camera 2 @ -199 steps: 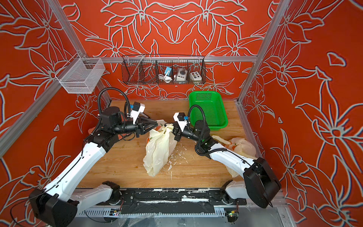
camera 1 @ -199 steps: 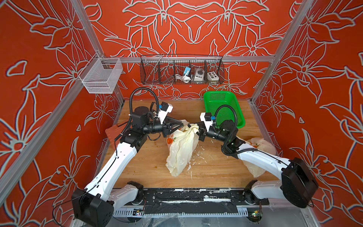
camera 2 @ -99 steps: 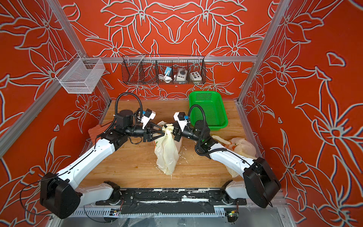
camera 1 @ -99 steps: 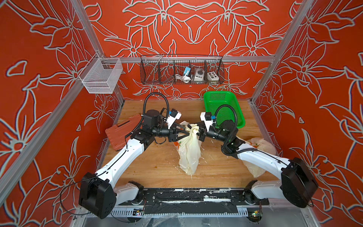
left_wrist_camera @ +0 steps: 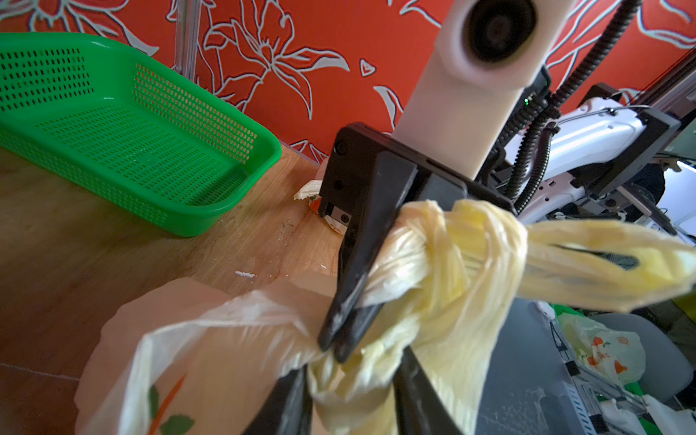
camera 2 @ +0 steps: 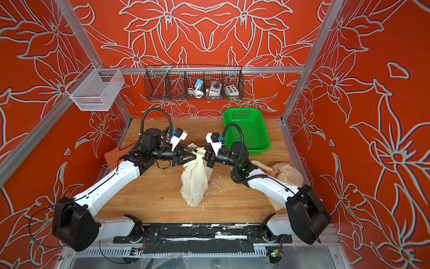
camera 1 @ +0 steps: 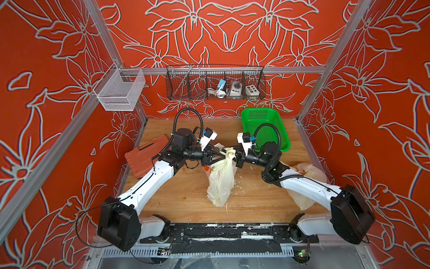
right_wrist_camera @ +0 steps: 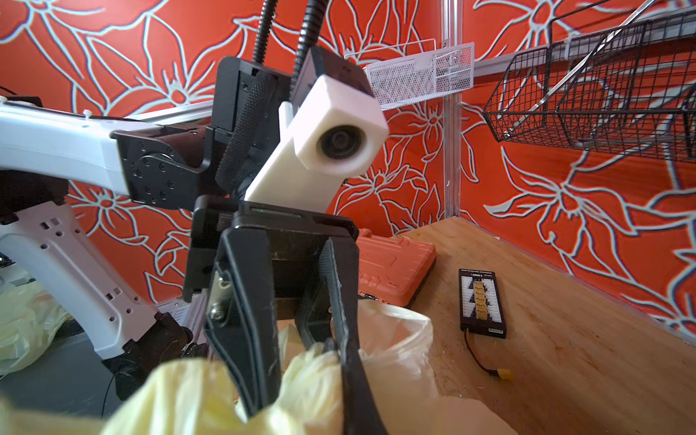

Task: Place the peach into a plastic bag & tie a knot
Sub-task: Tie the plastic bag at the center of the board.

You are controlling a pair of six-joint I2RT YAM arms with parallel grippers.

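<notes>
Nearest the front edge, the bare wood of the table (camera 1: 181, 198) carries scattered white shreds (camera 1: 239, 184). Over it hangs the cream bag (camera 1: 221, 184) (camera 2: 194, 184), its lower end down at the table (whether it touches the wood I cannot tell). Whether the peach is inside cannot be made out through the plastic.

The bag is held up by its neck, mid-table, between the two arms. At the top sits the knot (camera 1: 230, 153) (camera 2: 200, 152) (left_wrist_camera: 452, 256), a tight cream bunch with a loop end sticking out sideways. The left end effector (camera 1: 222, 155) (camera 2: 193, 155) comes in level from its side, jaws drawn in to a narrow gap with a twist of bag plastic packed between the fingers (right_wrist_camera: 244, 320), just under the knot. The right end effector (camera 1: 233, 154) (camera 2: 204, 153) (left_wrist_camera: 337, 348) faces it, jaws together and pinching a strand of the same plastic right beside the knot.

Under the right arm lie more crumpled bags (camera 1: 304, 172) (camera 2: 288, 174), one with an orange print. Against the left wall an orange case (camera 1: 142, 156) (right_wrist_camera: 391, 263) leans on the table edge, with a small black board (right_wrist_camera: 482, 301) and its wire lying on the wood near it.

Further back on the right stands a green basket (camera 1: 256, 116) (camera 2: 244, 121) (left_wrist_camera: 132, 143). On the back rail hangs a black wire rack (camera 1: 215, 83) holding small devices, and a white mesh basket (camera 1: 118, 93) hangs at the left corner.
</notes>
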